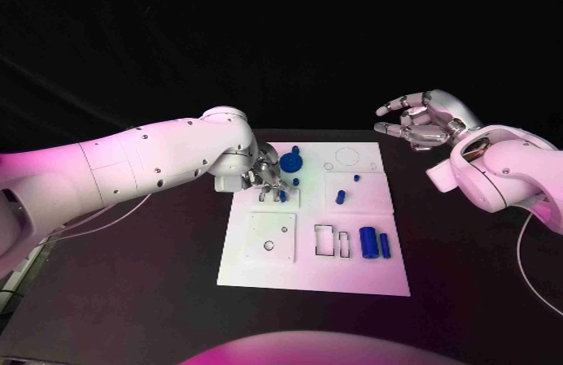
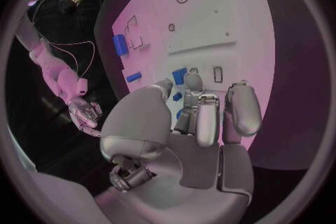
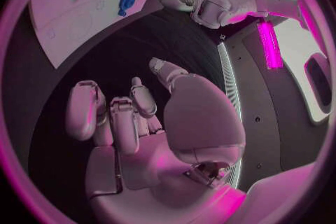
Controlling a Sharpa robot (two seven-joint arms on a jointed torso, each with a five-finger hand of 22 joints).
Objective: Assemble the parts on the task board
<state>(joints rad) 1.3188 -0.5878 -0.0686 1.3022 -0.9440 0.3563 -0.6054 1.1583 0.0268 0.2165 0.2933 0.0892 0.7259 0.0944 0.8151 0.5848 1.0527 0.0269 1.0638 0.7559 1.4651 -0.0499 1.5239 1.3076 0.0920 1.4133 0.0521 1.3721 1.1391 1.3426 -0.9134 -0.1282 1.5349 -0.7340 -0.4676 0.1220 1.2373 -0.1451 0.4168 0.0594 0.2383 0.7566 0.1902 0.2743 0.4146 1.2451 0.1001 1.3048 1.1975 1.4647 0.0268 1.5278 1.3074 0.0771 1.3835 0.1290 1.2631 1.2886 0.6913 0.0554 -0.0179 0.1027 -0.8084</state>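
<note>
The white task board (image 1: 352, 275) lies mid-table. My left hand (image 1: 260, 176) reaches down onto its far left part. In the left wrist view the left hand (image 2: 203, 123) has its thumb and a fingertip on either side of a small blue piece (image 2: 180, 75) by an empty slot; whether they grip it is unclear. A blue disc (image 1: 292, 163) lies just right of this hand. A blue peg (image 1: 342, 195) stands mid-board. A blue cylinder (image 1: 368, 241) and a thinner blue bar (image 1: 385, 246) lie at the right. My right hand (image 1: 425, 121) hovers off the board's far right corner, fingers apart, holding nothing.
A raised white square plate (image 1: 271, 236) with small holes takes up the board's near left. Two rectangular slots (image 1: 332, 241) lie beside the cylinder, and a circle outline (image 1: 347, 155) marks the far right. Black table surrounds the board.
</note>
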